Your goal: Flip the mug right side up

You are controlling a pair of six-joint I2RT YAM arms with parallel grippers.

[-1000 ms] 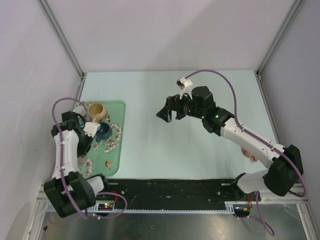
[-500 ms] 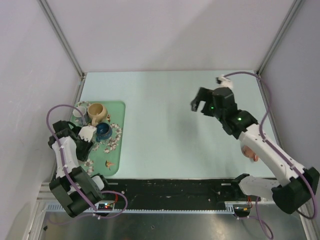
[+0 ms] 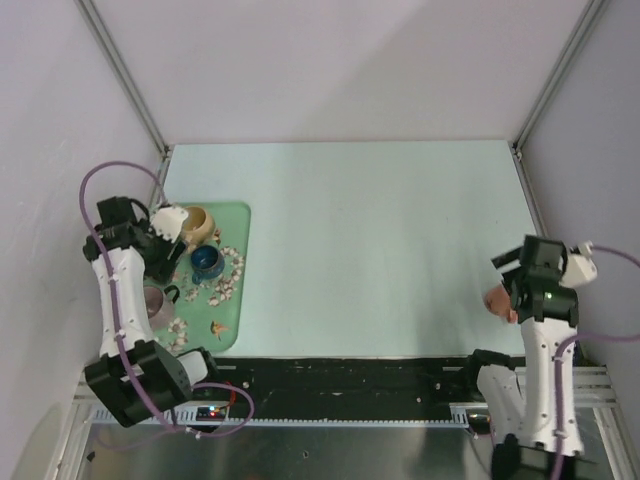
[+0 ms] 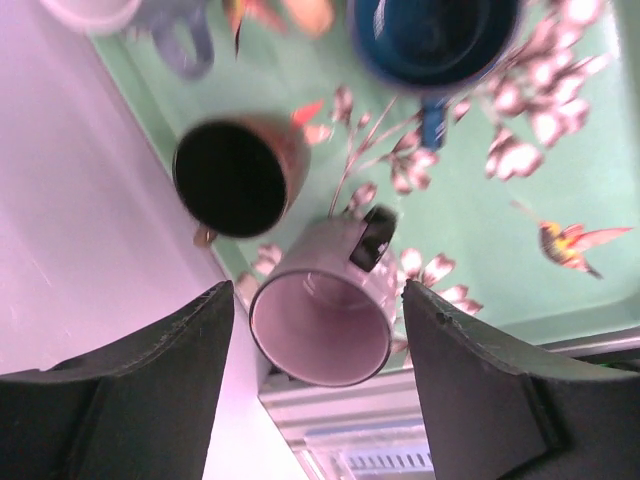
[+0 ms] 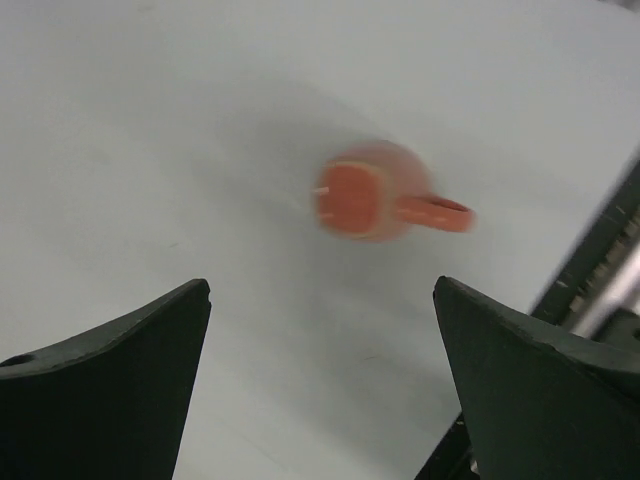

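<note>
Open table [image 3: 360,240] through the middle for you. On the left the tray [image 3: 240,215] is packed: the mug [image 3: 197,222], blue mug [image 3: 207,262], upright pale mug [image 3: 157,300], with the side wall [image 3: 60,150] close by. A salmon mug [image 3: 494,300] sits near the right edge.

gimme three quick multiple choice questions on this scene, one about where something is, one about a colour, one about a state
1. Where does the tan mug sit?
A. inside the dark blue mug
B. on the green tray
C. on the black rail

2. What colour is the lone mug on the table by the right arm?
A. black
B. green
C. orange

3. How do the right fingers stand?
A. open, holding nothing
B. shut on a mug
C. shut and empty

Answers: 1 B, the top view shows it at the tray's far end. 2 C, the right wrist view shows it orange, handle out to one side. 3 A, that view shows them wide apart, touching nothing.
</note>
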